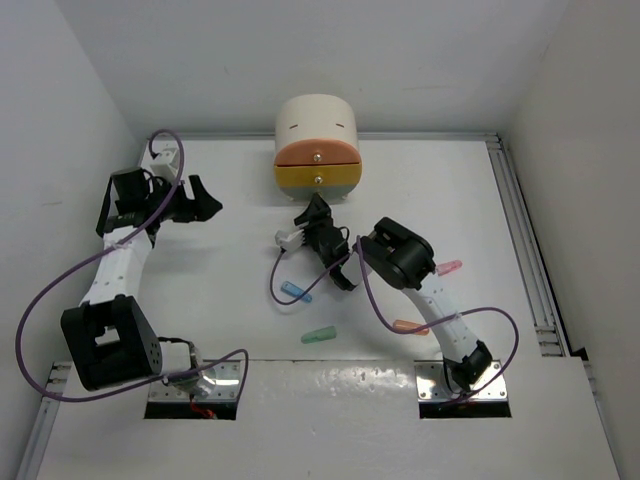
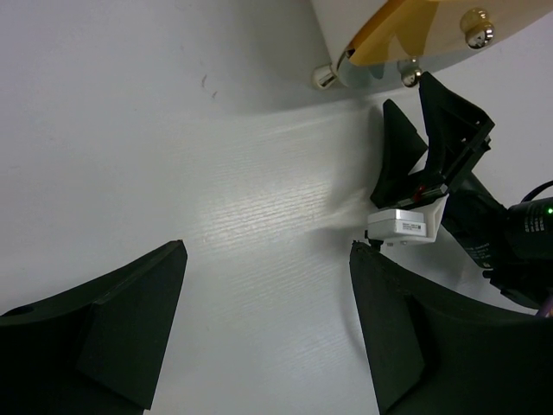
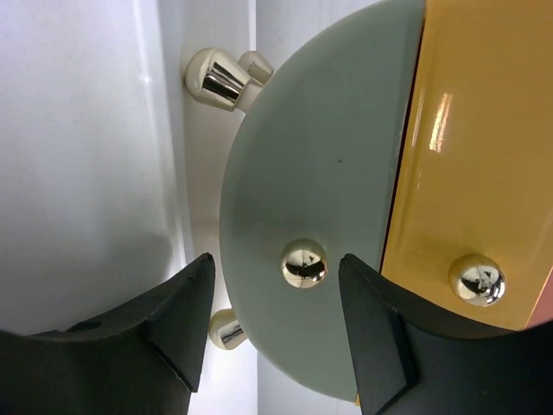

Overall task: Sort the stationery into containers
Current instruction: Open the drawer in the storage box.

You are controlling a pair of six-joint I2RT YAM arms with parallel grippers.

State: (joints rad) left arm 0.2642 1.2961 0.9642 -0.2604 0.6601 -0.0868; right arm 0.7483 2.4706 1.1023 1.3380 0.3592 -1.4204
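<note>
RISK | right claw (image 3: 276,259) open, empty, straddling pale drawer knob (image 3: 304,264) | we risk pinching off-centre (round knob slips) | left claw (image 2: 268,249) open, empty

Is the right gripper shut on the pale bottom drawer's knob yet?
Not yet: the right gripper is open. In its wrist view the fingers flank the knob, with a gap on each side.

No text can be read anywhere. The white camera box (image 2: 404,226) carries a small line of dark print (seen in the left wrist view), too blurred to make out.
</note>
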